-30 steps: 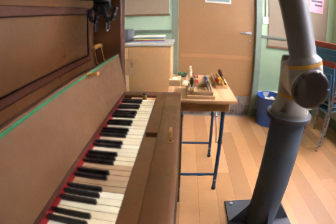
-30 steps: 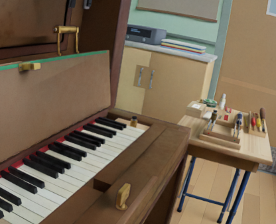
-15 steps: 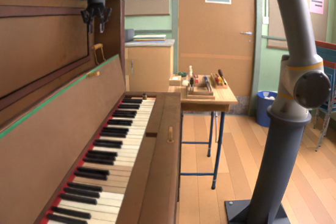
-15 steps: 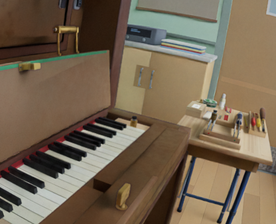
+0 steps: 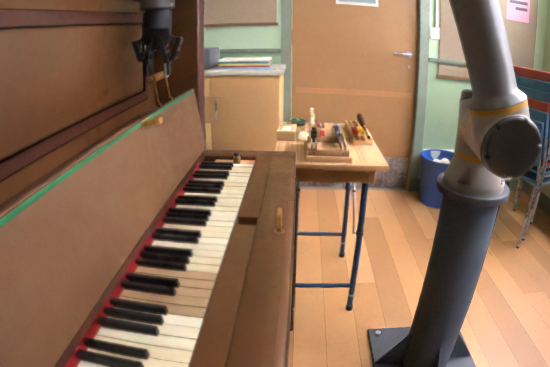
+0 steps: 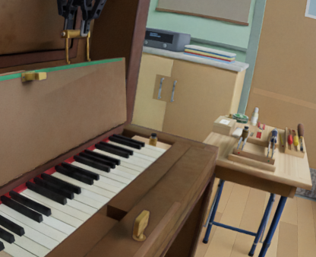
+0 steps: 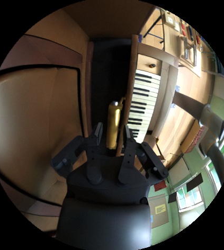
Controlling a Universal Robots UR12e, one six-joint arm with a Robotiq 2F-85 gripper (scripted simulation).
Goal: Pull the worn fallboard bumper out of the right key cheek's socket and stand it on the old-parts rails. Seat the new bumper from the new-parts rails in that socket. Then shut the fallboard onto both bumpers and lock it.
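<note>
My gripper hangs just above the brass pull handle at the top edge of the raised fallboard, with the handle's bar between the fingers; the gripper is open and holds nothing. A small dark bumper sits in the right key cheek's socket at the far end of the keys. On the side table, one bumper stands on the near rails. A brass lock tab stands on the front rail.
The piano's upper panel and dark side post close in on the gripper. The tool table stands right of the piano, carrying rails, screwdrivers and small boxes. The arm's column rises from the floor further right.
</note>
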